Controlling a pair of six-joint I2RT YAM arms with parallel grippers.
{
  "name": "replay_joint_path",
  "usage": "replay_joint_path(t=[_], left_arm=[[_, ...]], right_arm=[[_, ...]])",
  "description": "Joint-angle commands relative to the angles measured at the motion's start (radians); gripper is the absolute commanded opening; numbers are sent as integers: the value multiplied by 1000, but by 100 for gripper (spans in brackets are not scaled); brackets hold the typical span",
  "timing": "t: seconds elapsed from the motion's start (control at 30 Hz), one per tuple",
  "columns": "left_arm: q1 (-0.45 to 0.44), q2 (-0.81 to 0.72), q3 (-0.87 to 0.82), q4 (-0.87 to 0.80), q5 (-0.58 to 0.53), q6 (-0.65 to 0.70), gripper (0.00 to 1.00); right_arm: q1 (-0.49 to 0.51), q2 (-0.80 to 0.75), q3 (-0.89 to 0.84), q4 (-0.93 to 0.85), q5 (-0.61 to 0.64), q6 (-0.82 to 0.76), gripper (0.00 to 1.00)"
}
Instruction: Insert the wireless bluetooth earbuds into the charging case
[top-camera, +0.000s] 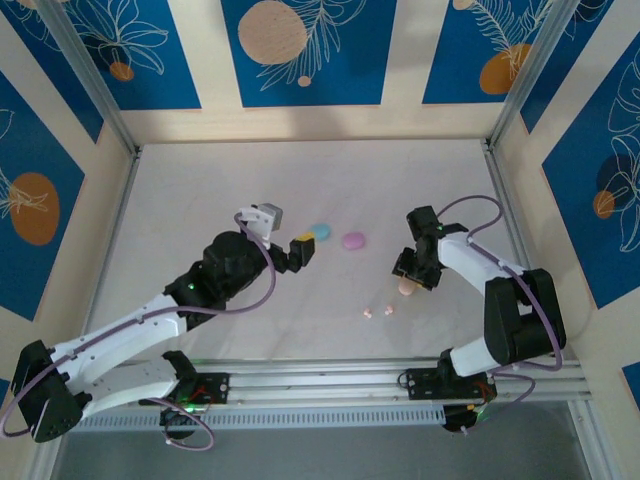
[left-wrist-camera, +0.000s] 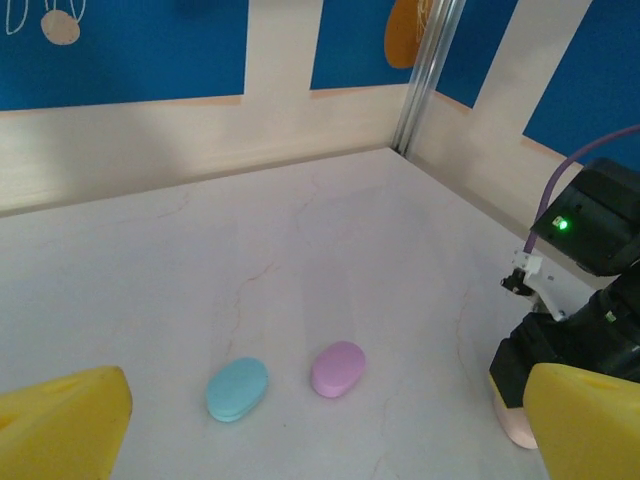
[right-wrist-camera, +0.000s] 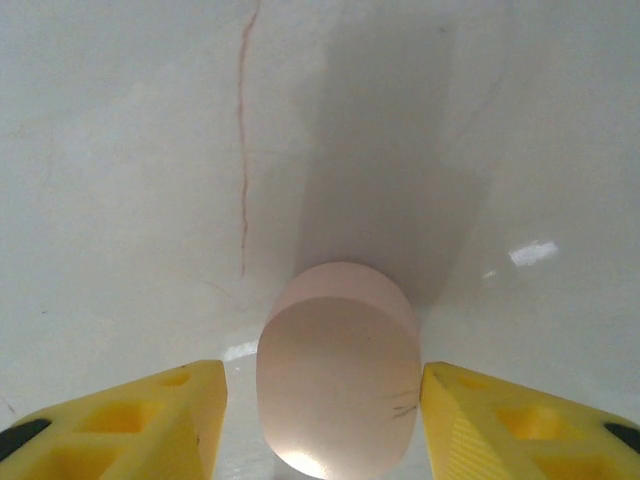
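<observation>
Nothing is loaded yet. The left tool (left-wrist-camera: 322, 435) hangs spread wide near the blue case (left-wrist-camera: 237, 388) and the lilac case (left-wrist-camera: 338, 369), both smooth, closed plastic ovals. Two tiny pink earbuds (top-camera: 368, 313) lie loose on the marbled tabletop (top-camera: 200, 200). The right tool (right-wrist-camera: 322, 420) straddles the rounded pink case (right-wrist-camera: 335, 350), unclenched, with a gap on one side.
</observation>
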Motion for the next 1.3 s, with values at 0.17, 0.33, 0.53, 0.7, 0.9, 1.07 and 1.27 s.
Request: replay_joint_path(t=[0.17, 0.33, 0.53, 0.7, 0.9, 1.07, 1.27], left_arm=[[-1, -48, 43, -108, -78, -36, 100], [11, -67, 29, -92, -49, -42, 100], [25, -38, 48, -104, 2, -76, 100], [67, -51, 46, -118, 74, -135, 100], [228, -69, -14, -37, 335, -319, 100], [250, -46, -1, -12, 436, -328, 95], [245, 76, 126, -60, 666, -307, 82]], right_arm=[[20, 63, 31, -74, 42, 5, 56], [19, 69, 29, -66, 23, -2, 55], [22, 119, 32, -44, -18, -24, 46], [46, 65, 38, -32, 7, -44, 32], [117, -160, 46, 28, 7, -154, 29], [235, -419, 4, 224, -132, -392, 28], [441, -633, -97, 425, -156, -763, 28]])
